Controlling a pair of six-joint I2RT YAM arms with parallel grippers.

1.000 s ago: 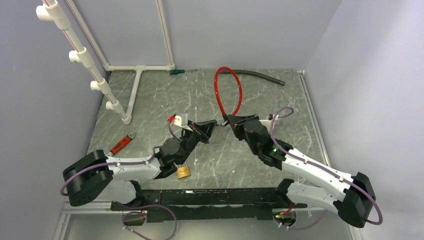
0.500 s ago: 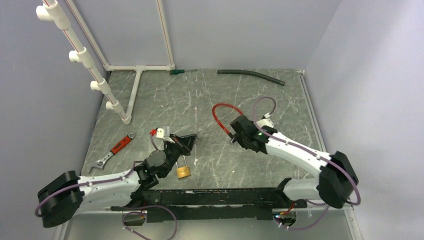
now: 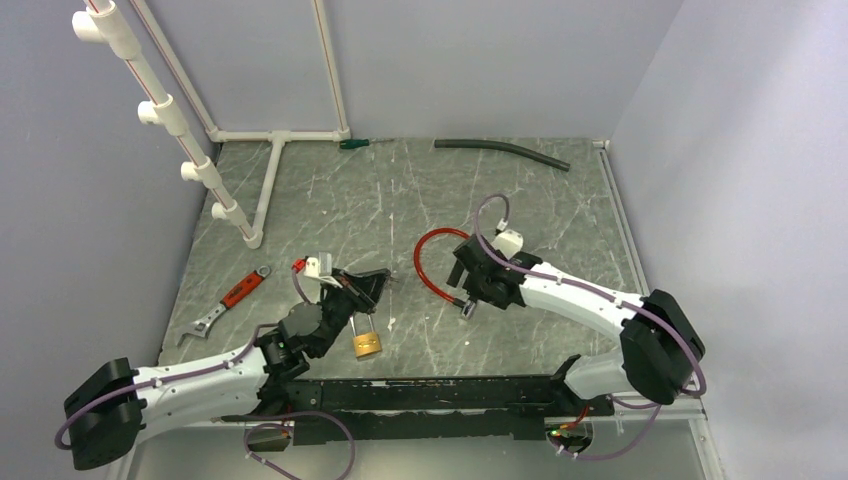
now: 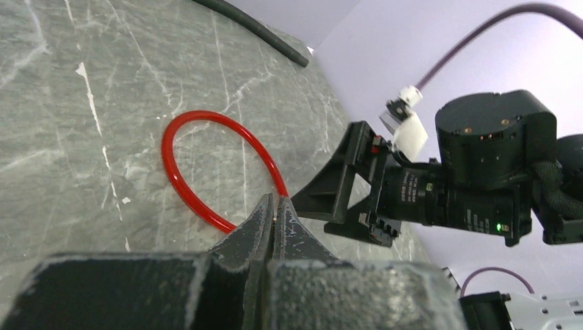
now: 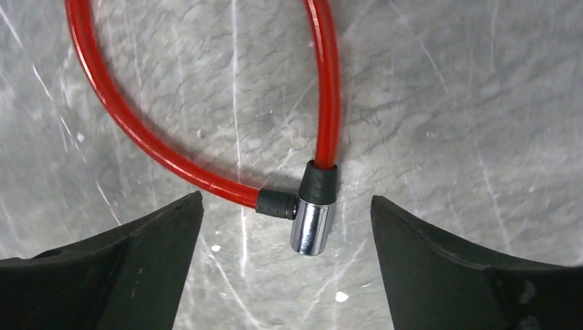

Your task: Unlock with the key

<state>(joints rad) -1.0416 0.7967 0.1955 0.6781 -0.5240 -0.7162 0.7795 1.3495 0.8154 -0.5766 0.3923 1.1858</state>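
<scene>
Here your right gripper (image 5: 286,198) hangs wide open, holding nothing, over the chrome end (image 5: 313,227) of the red cable lock (image 5: 328,82) on the table (image 3: 400,190), left gripper (image 4: 274,210) pinched shut nearby, brass padlock (image 3: 367,345) beside it, wrench (image 3: 228,300) farther left.

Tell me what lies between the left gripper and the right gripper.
The loop of the red cable lock, flat on the table, shown in top and left wrist views.

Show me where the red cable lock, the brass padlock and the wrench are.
red cable lock (image 5: 313,223), right wrist view, on its chrome barrel.
brass padlock (image 3: 367,345), top view, on its body.
wrench (image 3: 240,289), top view, on its red handle.
</scene>
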